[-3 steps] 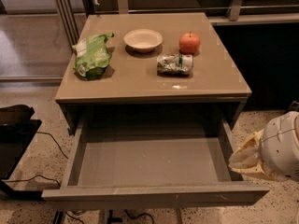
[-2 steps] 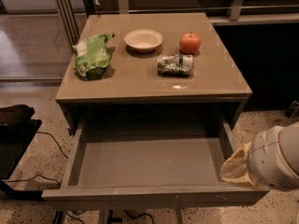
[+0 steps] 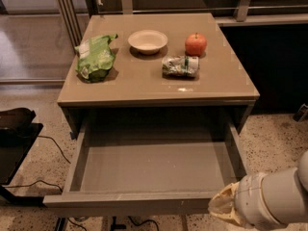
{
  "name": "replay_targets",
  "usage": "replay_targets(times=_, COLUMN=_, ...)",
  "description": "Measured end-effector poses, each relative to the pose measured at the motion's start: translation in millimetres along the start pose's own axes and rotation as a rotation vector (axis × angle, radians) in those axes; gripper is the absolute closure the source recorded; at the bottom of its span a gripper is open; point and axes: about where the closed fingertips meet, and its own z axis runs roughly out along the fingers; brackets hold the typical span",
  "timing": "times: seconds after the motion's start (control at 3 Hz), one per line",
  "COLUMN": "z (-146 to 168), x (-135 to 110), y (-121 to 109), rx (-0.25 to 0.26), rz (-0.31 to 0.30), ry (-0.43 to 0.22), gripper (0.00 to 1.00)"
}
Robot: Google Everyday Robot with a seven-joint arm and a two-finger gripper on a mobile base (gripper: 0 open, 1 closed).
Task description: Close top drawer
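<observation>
A green bag (image 3: 96, 57), its label unreadable, is lying on the cabinet top (image 3: 144, 88), then a pale bowl (image 3: 147, 41), a crumpled packet (image 3: 180, 66) and an apple (image 3: 196, 44). Below, the top drawer (image 3: 130, 202) is standing wide open. The gripper (image 3: 222, 209) is sitting by its front's right end; it is shut.

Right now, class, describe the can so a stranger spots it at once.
On the cabinet top, above the open drawer with the gripper at its front right corner, look right of centre. The can lies by the apple: the only crumpled, silvery thing.
</observation>
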Motion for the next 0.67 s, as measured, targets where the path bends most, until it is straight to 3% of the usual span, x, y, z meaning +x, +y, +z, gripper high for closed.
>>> replay_targets(times=0.67, z=64.1, x=12.0, y=25.3, rx=-0.017, rz=-0.082, ry=-0.023, gripper=1.00)
